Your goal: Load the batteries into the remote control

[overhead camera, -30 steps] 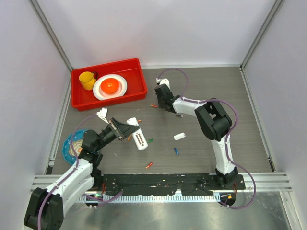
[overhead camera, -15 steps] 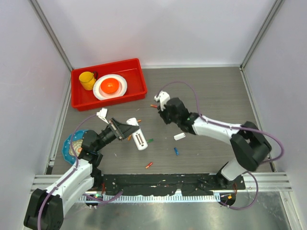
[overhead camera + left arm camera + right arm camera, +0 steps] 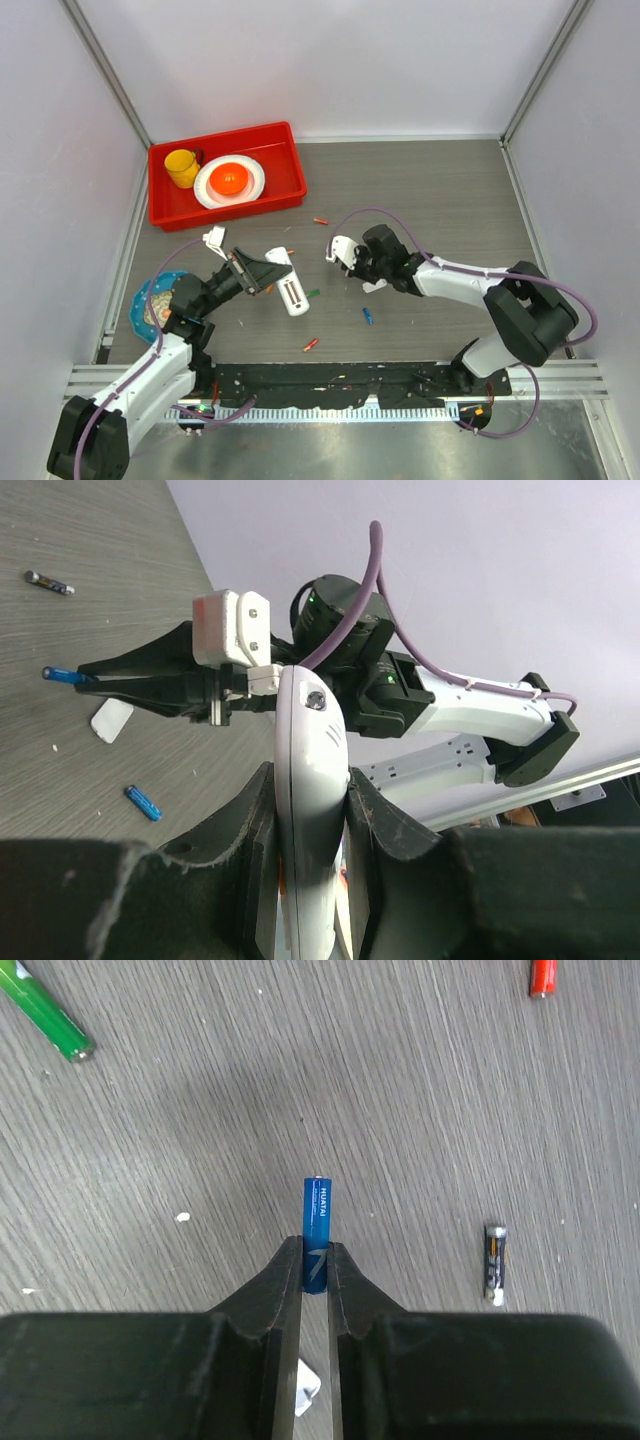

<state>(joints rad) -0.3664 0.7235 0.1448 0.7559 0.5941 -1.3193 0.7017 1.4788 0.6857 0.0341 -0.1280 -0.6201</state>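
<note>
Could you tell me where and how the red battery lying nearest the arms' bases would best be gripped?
Probably at mid-length, coming straight down from above. The red battery lies flat and slanted on the table, with bare wood along both long sides, so a pinch across its thin round body has room; its small ends offer little to hold.
</note>
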